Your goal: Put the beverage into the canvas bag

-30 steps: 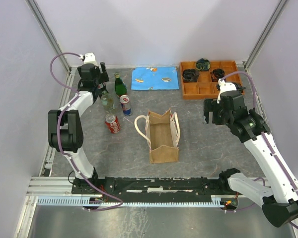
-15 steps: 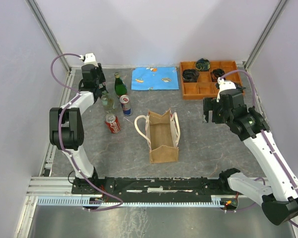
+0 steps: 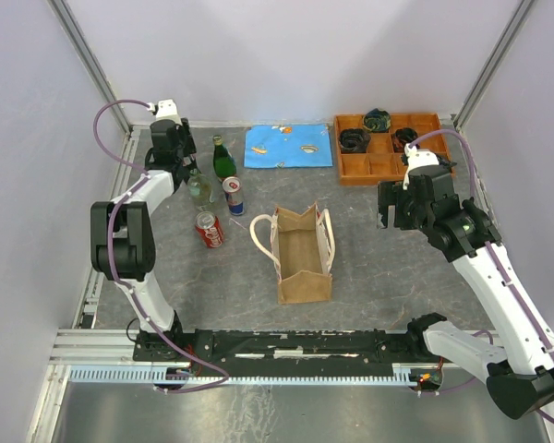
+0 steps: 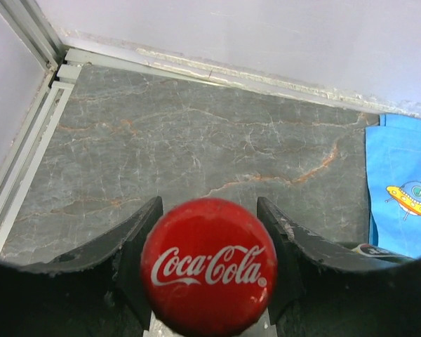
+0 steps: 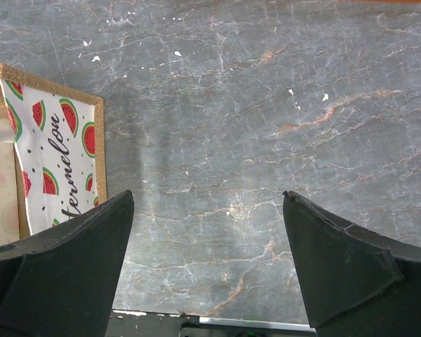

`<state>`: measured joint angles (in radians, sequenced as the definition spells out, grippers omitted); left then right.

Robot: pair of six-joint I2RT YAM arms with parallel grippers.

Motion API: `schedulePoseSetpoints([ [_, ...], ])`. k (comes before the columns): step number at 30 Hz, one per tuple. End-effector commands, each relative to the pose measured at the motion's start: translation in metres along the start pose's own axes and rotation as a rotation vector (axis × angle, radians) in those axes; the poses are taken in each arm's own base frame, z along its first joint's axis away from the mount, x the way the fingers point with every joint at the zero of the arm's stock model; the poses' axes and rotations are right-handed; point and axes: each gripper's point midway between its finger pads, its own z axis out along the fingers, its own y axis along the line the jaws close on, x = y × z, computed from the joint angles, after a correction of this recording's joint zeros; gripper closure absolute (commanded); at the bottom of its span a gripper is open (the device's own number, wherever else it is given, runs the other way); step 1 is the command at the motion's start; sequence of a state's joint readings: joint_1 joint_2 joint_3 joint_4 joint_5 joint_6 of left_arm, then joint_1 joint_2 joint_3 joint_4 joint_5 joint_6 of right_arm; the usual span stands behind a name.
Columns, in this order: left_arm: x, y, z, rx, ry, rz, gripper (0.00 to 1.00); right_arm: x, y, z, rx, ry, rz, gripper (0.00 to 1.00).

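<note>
My left gripper (image 3: 186, 155) is at the far left of the table, shut on the top of a Coca-Cola bottle; its red cap (image 4: 209, 270) fills the gap between the two fingers (image 4: 209, 210). The bottle's body is hidden under the gripper in the top view. A green bottle (image 3: 223, 159), a clear bottle (image 3: 199, 188), a blue-silver can (image 3: 233, 196) and a red cola can (image 3: 210, 229) stand close by. The tan canvas bag (image 3: 303, 254) stands open mid-table, with the watermelon print on its outer side showing. My right gripper (image 3: 386, 218) is open and empty (image 5: 207, 203) above bare table, right of the bag.
A blue cloth (image 3: 288, 146) with a UFO print (image 4: 407, 196) lies at the back. An orange compartment tray (image 3: 347, 168) with dark items stands at the back right. Metal rails (image 4: 28, 133) and walls bound the table on the left and behind.
My left gripper has just closed on the top of the Coca-Cola bottle. The right arm has barely moved.
</note>
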<state>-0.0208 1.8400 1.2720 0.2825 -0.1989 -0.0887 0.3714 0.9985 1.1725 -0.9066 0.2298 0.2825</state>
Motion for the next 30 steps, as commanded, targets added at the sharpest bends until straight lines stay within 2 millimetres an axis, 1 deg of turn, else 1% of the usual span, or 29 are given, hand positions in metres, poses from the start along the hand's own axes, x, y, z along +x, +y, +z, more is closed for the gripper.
schedulePoseSetpoints([
  [1,-0.082,0.001,-0.026,0.017,-0.171,0.006,0.97,-0.018,0.003,-0.006,-0.014,-0.062,0.007,0.05],
  [4,-0.102,0.002,-0.037,0.02,-0.205,0.017,0.97,-0.018,0.006,-0.003,-0.026,-0.059,0.007,0.05],
  [7,-0.115,0.001,-0.046,0.027,-0.23,0.021,0.97,-0.019,0.008,-0.001,-0.036,-0.059,0.008,0.05],
  [11,-0.13,0.003,-0.053,0.017,-0.236,0.023,0.97,-0.021,0.012,0.001,-0.05,-0.059,0.008,0.06],
  [17,-0.164,0.007,-0.067,0.003,-0.298,0.045,0.97,-0.021,0.014,0.002,-0.063,-0.062,0.008,0.06],
  [24,-0.161,0.01,-0.071,-0.013,-0.267,0.039,0.97,-0.02,0.015,0.0,-0.07,-0.069,0.01,0.06],
  [30,-0.149,0.011,-0.075,-0.022,-0.252,0.016,0.97,-0.019,0.016,0.0,-0.077,-0.071,0.01,0.06],
])
